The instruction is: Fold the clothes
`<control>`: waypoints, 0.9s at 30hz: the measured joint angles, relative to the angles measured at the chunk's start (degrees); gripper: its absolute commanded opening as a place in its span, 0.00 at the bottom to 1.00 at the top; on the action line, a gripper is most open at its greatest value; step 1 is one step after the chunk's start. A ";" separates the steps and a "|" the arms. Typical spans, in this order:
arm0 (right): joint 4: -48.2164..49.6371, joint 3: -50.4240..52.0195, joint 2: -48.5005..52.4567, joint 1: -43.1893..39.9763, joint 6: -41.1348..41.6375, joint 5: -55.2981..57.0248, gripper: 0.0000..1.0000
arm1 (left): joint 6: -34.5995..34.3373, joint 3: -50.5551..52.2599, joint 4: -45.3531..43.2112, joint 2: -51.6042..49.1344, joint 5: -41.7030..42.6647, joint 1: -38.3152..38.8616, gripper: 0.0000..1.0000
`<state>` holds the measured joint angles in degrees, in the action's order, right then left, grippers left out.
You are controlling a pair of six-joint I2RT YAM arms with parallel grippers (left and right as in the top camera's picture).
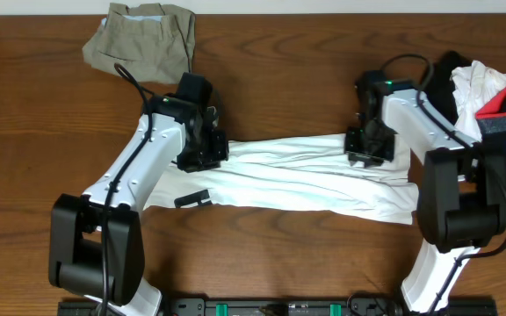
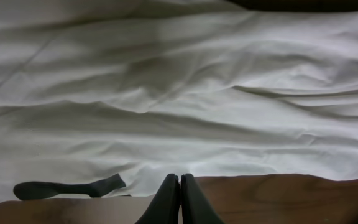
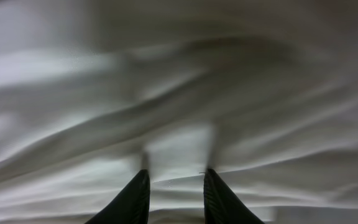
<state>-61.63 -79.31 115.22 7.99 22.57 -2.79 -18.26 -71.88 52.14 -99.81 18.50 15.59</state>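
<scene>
White top [image 1: 297, 180] lies across the middle of the frame in the overhead view, pulled into a long, rumpled band running left to right. It has heavy lengthwise creases. Its black mark [image 1: 192, 198] sits at the lower left edge of the top.

L gripper [image 1: 202, 151] is over the top's left end. In the left wrist view its fingers [image 2: 169, 199] are pressed together, w/ nothing showing between them. Their tips are at the hem, where cloth meets wood.

R gripper [image 1: 369, 147] is over the upper right part of the band. In the right wrist view its fingers [image 3: 135, 196] stand apart w/ a ridge of white cloth between them. That view is blurred, so you can't tell if they pinch it.

Edges: the lower hem runs roughly straight, and the right end stops beside the R arm's base. Khaki piece [image 1: 143, 39] is at upper left, well apart from the top. The pile of black, white & red pieces [image 1: 490, 92] is at far right, near the R arm. You've got bare table [image 1: 279, 70] at upper centre and along the bottom below the hem.
</scene>
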 measured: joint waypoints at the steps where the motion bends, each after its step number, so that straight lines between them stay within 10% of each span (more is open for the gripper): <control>1: 0.17 0.57 0.00 -0.92 0.04 0.46 0.29 | 0.00 0.17 0.11 -0.04 0.00 0.00 0.06; 27: 2.95 7.26 -1.70 -12.39 0.04 1.42 0.27 | -0.17 0.20 -0.02 -0.11 0.00 0.00 0.07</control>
<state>-58.67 -72.05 113.51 -4.40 22.61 -1.37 -18.44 -71.68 52.12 -99.92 18.50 15.59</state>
